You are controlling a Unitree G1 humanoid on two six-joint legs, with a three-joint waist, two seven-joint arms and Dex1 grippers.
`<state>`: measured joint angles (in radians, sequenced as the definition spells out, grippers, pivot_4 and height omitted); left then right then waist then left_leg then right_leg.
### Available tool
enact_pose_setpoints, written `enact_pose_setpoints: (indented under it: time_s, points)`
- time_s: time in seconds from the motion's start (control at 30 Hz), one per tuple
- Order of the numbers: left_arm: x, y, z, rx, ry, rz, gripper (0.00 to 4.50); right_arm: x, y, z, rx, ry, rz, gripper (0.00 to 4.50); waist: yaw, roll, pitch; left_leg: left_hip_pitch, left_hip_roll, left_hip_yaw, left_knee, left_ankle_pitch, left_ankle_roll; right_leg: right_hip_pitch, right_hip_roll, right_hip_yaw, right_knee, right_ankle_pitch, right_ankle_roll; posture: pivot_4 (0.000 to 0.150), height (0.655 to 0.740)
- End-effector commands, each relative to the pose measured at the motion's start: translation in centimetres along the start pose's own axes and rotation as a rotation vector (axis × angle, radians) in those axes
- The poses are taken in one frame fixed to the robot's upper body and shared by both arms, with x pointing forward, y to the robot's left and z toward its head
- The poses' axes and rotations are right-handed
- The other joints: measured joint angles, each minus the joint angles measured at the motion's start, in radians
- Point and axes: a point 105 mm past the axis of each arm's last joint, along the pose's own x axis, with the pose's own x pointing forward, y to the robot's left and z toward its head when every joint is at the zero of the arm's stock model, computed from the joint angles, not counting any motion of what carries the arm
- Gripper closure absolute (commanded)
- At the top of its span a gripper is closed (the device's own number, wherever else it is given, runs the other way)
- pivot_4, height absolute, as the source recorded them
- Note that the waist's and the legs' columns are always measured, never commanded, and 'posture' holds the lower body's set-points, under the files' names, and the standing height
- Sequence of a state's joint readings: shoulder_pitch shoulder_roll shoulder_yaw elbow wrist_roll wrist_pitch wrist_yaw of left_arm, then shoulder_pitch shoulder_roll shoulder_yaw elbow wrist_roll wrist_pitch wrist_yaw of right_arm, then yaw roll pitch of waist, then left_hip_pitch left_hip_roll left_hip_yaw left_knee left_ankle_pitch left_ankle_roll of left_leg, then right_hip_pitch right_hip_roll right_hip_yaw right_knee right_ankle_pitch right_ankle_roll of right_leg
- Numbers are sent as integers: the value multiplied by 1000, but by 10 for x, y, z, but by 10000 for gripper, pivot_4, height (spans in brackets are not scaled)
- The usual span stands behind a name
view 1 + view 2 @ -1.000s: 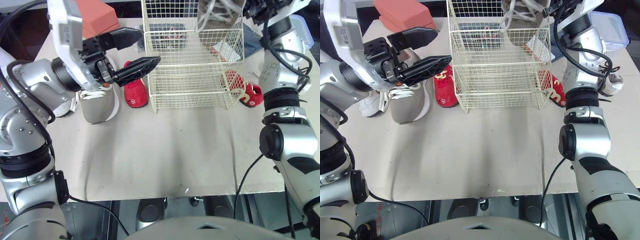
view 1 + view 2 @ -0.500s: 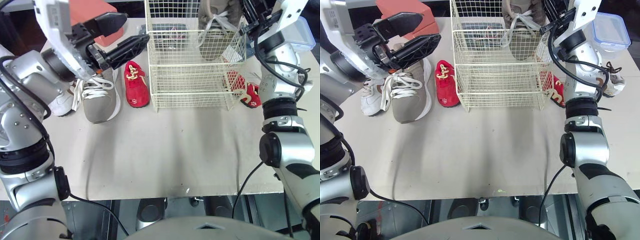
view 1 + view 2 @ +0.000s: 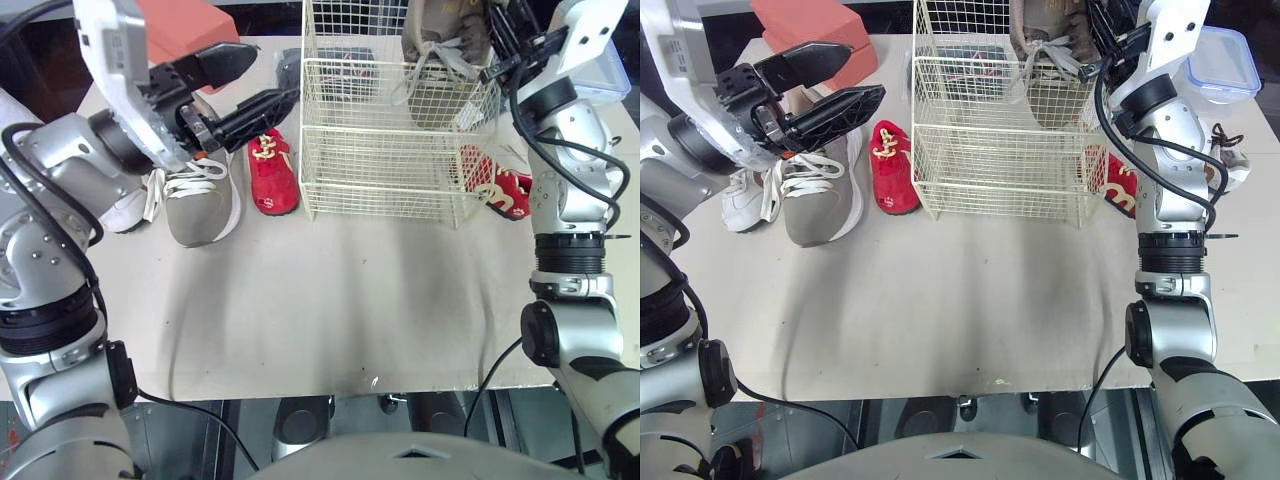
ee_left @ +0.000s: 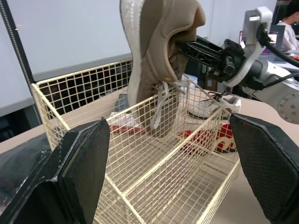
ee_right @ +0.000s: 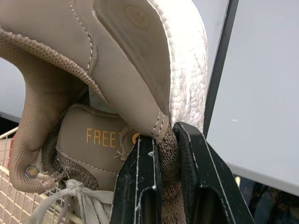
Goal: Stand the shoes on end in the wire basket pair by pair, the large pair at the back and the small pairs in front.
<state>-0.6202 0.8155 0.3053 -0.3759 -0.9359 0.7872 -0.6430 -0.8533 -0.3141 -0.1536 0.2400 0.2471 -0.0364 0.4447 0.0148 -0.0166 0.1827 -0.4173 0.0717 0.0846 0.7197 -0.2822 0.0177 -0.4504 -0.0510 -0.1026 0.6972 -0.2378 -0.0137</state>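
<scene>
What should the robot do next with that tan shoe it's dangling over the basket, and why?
Probably lower it straight down into the back of the wire basket. The right jaws are clamped on the side of the tan shoe, which hangs toe down over the basket's rear, so it looks ready to be stood on end there.

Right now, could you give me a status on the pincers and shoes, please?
Right pincer shut on tan shoe by the side, toe-down into basket. Left pincer open, near its mate on the table. Nothing seen blocking.
</scene>
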Motion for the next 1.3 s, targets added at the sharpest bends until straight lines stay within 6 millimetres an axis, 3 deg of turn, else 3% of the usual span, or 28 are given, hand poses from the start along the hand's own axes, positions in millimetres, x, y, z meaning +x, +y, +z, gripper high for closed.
enact_pose_setpoints:
  time_s: [0.03, 0.23, 0.57, 0.67, 0.8, 0.9, 1.17, 1.3]
  points:
    - [0, -6, 12, 45, -39, -27, 1086, -4, -14, 5, 21, -13, -67, 45000, 0, 0, 0, 0, 0, 0, 0, 0, 0, 0, 0, 0, 0, 0, 0, 1500, 6860]
    - [0, -7, 10, 43, -33, -37, 1086, -12, -22, -8, 46, 25, -123, 45000, 1, 0, 0, 0, 0, 1, 0, 0, 0, 0, 0, 0, 0, 0, 0, 1500, 6860]
    - [1, -8, 7, 42, -23, -46, 1086, -19, -12, -25, 14, 108, -79, 45000, 2, -2, -1, 0, 0, 1, 0, 0, 0, 1, 0, -1, 0, 0, 0, 1500, 6860]
    - [0, -7, 6, 43, -22, -44, 0, -21, -14, -26, -2, 113, -81, 33377, 2, -3, -2, 0, 0, 0, 0, 0, 0, 2, 0, -1, 0, 0, 0, 1500, 6860]
    - [0, -6, 5, 44, -23, -39, 0, -22, -17, -23, -29, 104, -86, 11928, -5, -2, -1, 1, 0, 0, 1, 0, 0, 1, 0, 1, 0, 0, 0, 1500, 6860]
    - [0, -6, 5, 46, -24, -36, 0, -22, -21, -17, -51, 93, -91, 294, -15, -2, -1, 2, 0, 1, 0, 0, 0, 1, 1, 2, 0, 0, 0, 1500, 6860]
    - [-3, -3, 3, 50, -21, -20, 0, -22, -22, 9, -80, 39, -49, 294, -23, -2, -1, 2, 1, 1, 0, 0, 0, 1, 1, 3, 0, 0, 0, 1500, 6860]
    - [-6, 2, -1, 57, -9, 10, 0, -24, -2, 26, -9, -6, 119, 294, -23, -2, -1, 2, 1, 1, 0, 0, 0, 1, 1, 3, 0, 0, 0, 1500, 6860]
